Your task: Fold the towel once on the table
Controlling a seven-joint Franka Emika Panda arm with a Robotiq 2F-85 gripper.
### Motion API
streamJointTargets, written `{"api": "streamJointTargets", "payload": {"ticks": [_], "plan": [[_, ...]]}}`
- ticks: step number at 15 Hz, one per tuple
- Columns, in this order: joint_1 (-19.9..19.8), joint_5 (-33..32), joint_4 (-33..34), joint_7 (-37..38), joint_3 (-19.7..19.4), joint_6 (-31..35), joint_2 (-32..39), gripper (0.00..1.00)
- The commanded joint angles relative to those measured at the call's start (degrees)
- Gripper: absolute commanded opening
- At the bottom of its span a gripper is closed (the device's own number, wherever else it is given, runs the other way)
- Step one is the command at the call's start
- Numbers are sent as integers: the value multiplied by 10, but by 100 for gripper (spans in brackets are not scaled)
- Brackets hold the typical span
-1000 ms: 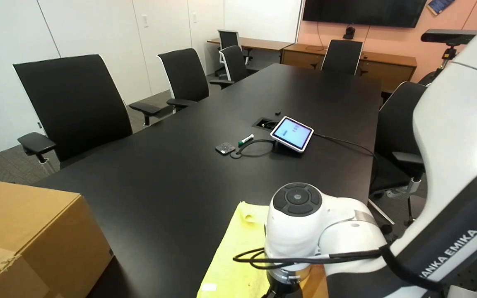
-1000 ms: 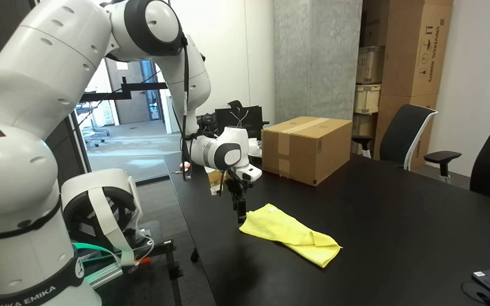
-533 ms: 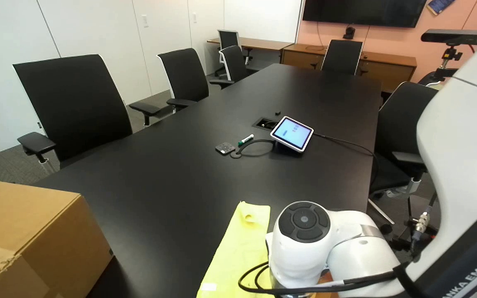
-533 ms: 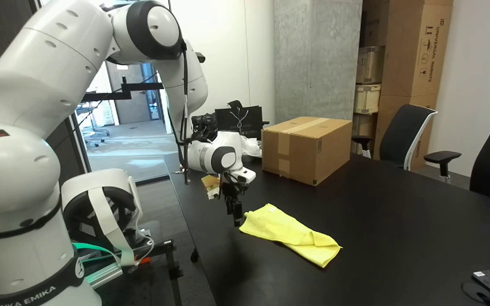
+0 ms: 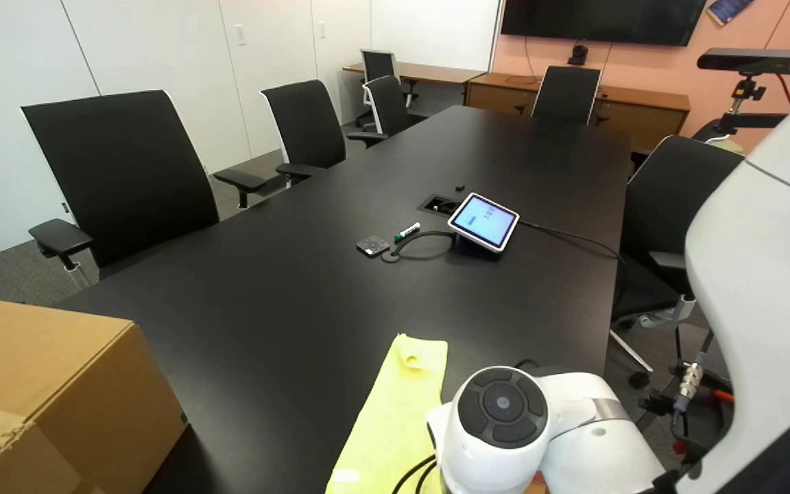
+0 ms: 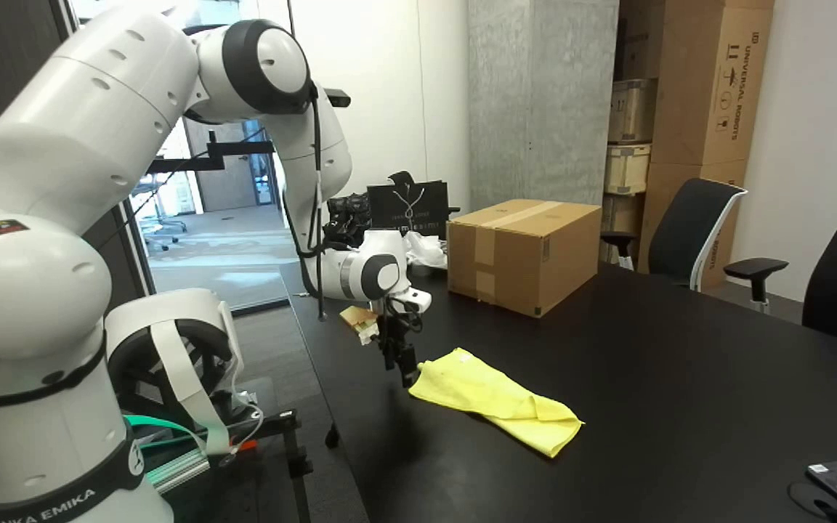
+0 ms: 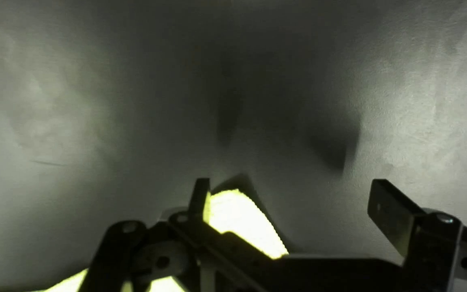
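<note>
In an exterior view the arm [image 6: 309, 156] bends at a high elbow [image 6: 269, 65], its wrist [image 6: 381, 272] pointing to six o'clock; the fingers [image 7: 391, 215] stand wide apart. The towel [image 6: 487, 392] lies just beside them on the worktop [image 6: 680, 407], toward four o'clock.

Cardboard box [image 6: 524, 258], taped across top, there in both exterior views! Black bag [image 6: 408, 209] near it, crumpled white bundle [image 6: 427, 251] in front, tall cartons [image 6: 694, 131] stacked well back. And tablet [image 5: 484, 221], tilted up, glowing! Green-capped marker [image 5: 408, 231] just beside dark square gadget [image 5: 373, 246]. Black chairs [image 5: 121, 178] lined up, wall display [image 5: 601, 19] dark.
</note>
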Motion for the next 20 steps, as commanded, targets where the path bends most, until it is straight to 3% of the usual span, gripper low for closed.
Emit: {"api": "streamJointTargets", "payload": {"ticks": [1, 6, 15, 20], "plan": [[13, -18, 27, -33, -18, -1, 10, 100], [-20, -4, 44, -97, 4, 9, 19, 100], [-123, 18, 65, -179, 76, 0, 44, 100], [-120, 12, 75, -174, 69, 3, 68, 100]]}}
